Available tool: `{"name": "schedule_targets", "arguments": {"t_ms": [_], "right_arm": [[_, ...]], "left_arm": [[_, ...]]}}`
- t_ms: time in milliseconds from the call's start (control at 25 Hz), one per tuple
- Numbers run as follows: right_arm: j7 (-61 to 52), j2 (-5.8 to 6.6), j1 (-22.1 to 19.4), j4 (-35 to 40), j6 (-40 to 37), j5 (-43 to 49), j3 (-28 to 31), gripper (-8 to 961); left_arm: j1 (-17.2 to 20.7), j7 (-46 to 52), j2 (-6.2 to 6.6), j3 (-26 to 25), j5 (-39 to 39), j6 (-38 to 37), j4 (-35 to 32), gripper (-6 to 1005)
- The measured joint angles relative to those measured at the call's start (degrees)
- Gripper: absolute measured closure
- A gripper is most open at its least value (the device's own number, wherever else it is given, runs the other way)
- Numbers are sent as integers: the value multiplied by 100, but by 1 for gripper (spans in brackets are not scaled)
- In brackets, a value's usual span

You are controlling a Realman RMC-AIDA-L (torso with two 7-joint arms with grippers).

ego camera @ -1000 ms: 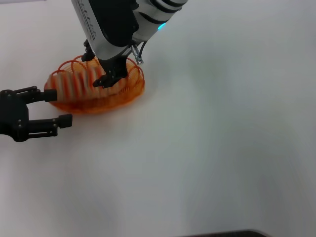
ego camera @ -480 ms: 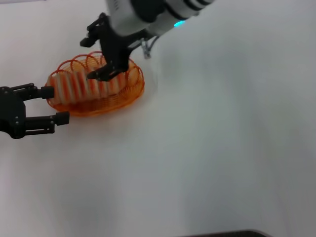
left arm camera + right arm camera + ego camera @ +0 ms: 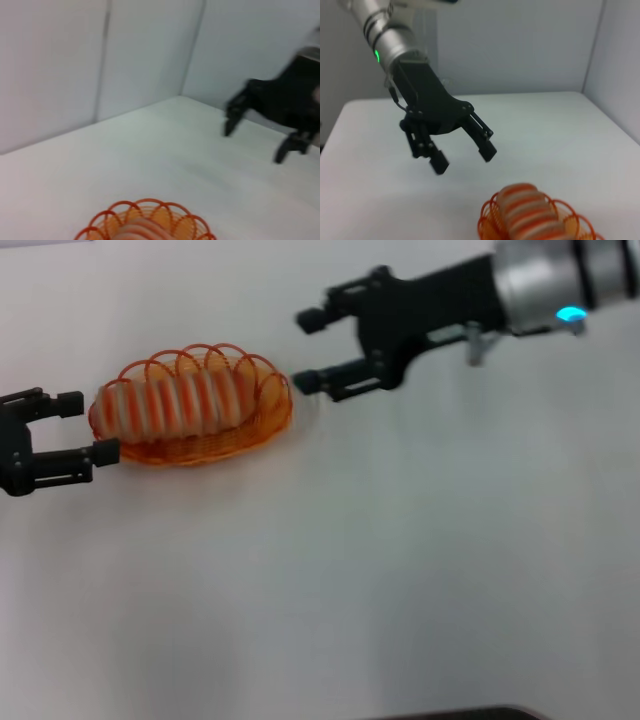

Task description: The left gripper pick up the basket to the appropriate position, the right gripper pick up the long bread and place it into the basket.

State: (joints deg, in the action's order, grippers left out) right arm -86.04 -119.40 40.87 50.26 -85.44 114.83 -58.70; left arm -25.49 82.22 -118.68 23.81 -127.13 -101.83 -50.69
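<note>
The orange wire basket (image 3: pixel 268 422) stands on the white table at the left, with the long bread (image 3: pixel 170 405) lying inside it. My left gripper (image 3: pixel 88 427) is open just off the basket's left end, holding nothing. My right gripper (image 3: pixel 306 350) hangs open and empty above the table, just right of the basket's right end. The left wrist view shows the basket rim (image 3: pixel 150 206), the bread's end (image 3: pixel 142 233) and the right gripper (image 3: pixel 255 142) farther off. In the right wrist view the bread (image 3: pixel 527 212) lies in the basket (image 3: pixel 487 226), with the left gripper (image 3: pixel 464 160) beyond it.
White tabletop (image 3: pixel 420 560) stretches to the front and right of the basket. Pale walls (image 3: pixel 100 60) rise behind the table.
My right gripper has lifted off the bread and pulled away to the right, open. The bread stays in the basket. The left gripper has backed slightly to the left.
</note>
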Motion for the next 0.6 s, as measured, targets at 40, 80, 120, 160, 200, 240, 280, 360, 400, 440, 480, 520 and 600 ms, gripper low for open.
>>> {"name": "schedule_targets", "arguments": {"t_ms": [40,80,120,160,200,240,280,360,400,440,480,520,600], "right_arm": [[64,3,-166,-4,-107,-2,181,239],[112,3,-296,-13,-177,-2,289,239],[176,4,-469,-22,-212,-4,384,239],[239,1,-617,-29,-225,-9,453,239],[310,-8,-740,-39,-232,-12,496,239],[387,-16,-871,-46,-229,-52,531,239],[474,-25,-1015,-60,-223,-97,560,239],[609,-28,-1214,-123,-195,-241,576,239],[659,-26,-1291,-170,-186,-307,577,239],[691,-22,-1341,-223,-184,-340,582,239],[709,-18,-1381,-271,-183,-359,586,239],[713,-14,-1405,-298,-181,-362,591,239],[719,-8,-1459,-335,-169,-361,611,239]], "left_arm": [[0,0,1,-15,0,22,4,155],[0,-1,3,-32,1,41,5,155],[-3,-1,5,-44,2,69,7,155],[-6,-2,5,-48,3,97,10,155],[-7,-2,5,-55,3,120,14,155],[-8,-2,5,-60,4,139,18,155],[-8,-1,5,-69,4,172,27,155],[-9,8,4,-66,-8,237,33,155],[-9,18,5,-56,-25,275,35,155],[-7,28,10,-47,-42,319,38,155],[-5,31,11,-43,-49,346,39,154],[2,31,13,-42,-53,376,55,154],[8,30,13,-37,-56,424,96,154]]}}
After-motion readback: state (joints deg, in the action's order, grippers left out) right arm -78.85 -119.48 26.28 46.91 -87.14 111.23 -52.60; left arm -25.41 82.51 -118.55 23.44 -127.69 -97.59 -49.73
